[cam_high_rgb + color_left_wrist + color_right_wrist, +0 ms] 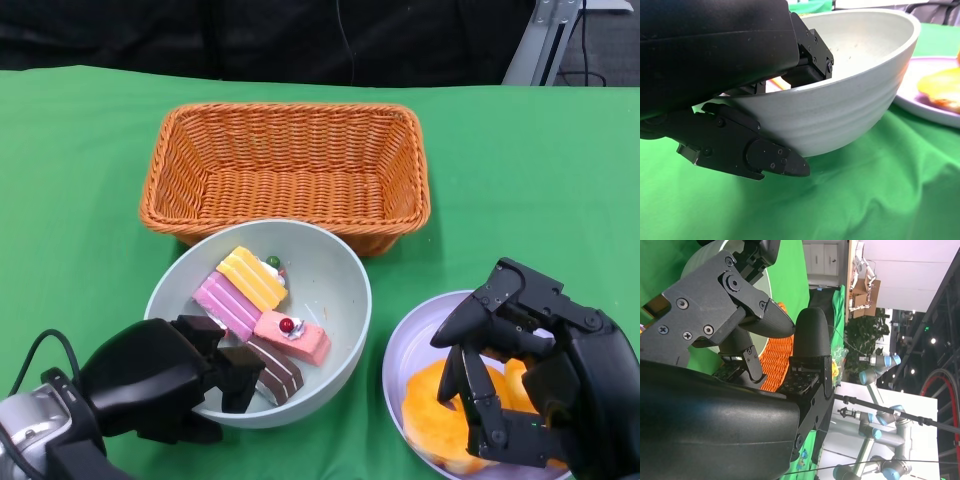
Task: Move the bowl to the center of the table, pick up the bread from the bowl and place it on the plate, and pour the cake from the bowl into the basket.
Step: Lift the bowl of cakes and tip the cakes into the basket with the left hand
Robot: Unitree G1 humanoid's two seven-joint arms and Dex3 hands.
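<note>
bowl (pixel 330 300): pale grey-green, set on the green table (pixel 80 180), used here as the landmark; its far rim is just in front of the basket.
cakes (pixel 262 318): four slices seen inside the bowl – yellow, pink striped, pink with a red cherry, and dark chocolate; all are lying across the bowl's middle, from far to near.
left hand (pixel 165 380): clamped on the bowl's near-left rim; in the left wrist view, fingers (pixel 812 50) are seen inside the rim and another part of the hand is pressed against the outer wall below. State: gripping the bowl.
basket (pixel 290 165): orange wicker, rectangular, placed directly behind the bowl; nothing is seen in it.
plate (pixel 405 350): pale lilac, located right of the bowl, edges close; contact cannot be told.
bread (pixel 435 410): orange-yellow pieces, lying on the plate, right of the bowl.
right hand (pixel 525 375): positioned over the plate and bread, right of the bowl, fingers (pixel 478 395) pointed about level, well above the bread. State: empty, not touching the bread.
</note>
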